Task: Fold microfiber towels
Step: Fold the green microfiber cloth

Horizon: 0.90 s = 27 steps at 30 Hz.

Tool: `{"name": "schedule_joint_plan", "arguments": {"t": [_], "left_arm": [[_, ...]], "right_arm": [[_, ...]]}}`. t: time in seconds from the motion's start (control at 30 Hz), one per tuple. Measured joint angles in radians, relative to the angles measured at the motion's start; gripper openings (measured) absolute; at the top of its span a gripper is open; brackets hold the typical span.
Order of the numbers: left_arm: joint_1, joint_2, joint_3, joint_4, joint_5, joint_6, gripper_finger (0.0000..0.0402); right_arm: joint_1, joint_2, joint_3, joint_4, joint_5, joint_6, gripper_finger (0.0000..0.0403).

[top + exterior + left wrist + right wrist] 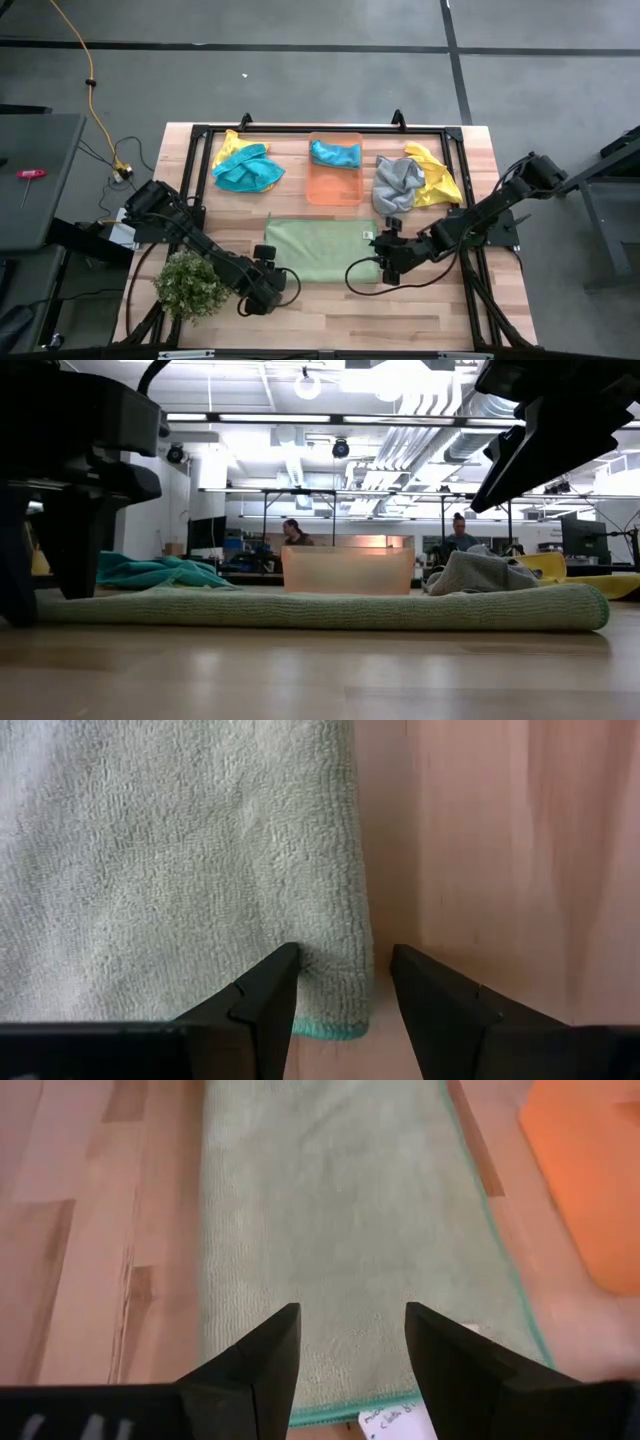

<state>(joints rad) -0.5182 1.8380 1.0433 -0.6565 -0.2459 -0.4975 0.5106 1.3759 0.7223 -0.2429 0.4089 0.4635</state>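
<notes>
The light green towel (322, 249) lies folded flat on the wooden surface (470, 310), just before the orange bin (335, 170). The left pincer (345, 982) and right pincer (352, 1342) stand spread apart at its opposite ends, gripping nothing.

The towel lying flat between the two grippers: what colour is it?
Light green towel with a teal edge; the high view shows it best.
</notes>
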Motion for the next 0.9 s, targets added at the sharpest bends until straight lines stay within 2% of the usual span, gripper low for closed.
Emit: {"name": "schedule_joint_plan", "arguments": {"t": [0.17,0.27,0.33,0.57,0.7,0.9], "left_arm": [[0.000,0.002,0.000,-0.001,-0.005,0.000,0.0159],[0.000,0.003,-0.001,0.000,-0.009,-0.005,0.0159],[0.000,0.004,-0.001,0.000,-0.009,-0.017,0.0159],[-0.002,0.005,-0.002,0.002,-0.012,-0.026,0.0159],[-0.003,0.006,-0.002,0.001,-0.012,-0.034,0.0159],[-0.008,0.006,-0.003,0.001,-0.027,-0.033,0.0159]], "right_arm": [[0.007,0.059,0.000,0.089,-0.167,-0.038,0.0174],[0.018,0.140,0.003,0.191,-0.219,-0.085,0.0174],[0.026,0.204,0.030,0.188,-0.227,-0.106,0.0174],[0.053,0.333,0.162,-0.039,-0.196,-0.125,0.0174],[0.072,0.375,0.194,-0.058,-0.236,-0.124,0.0174],[0.098,0.395,0.199,-0.069,-0.211,-0.064,0.0174]]}}
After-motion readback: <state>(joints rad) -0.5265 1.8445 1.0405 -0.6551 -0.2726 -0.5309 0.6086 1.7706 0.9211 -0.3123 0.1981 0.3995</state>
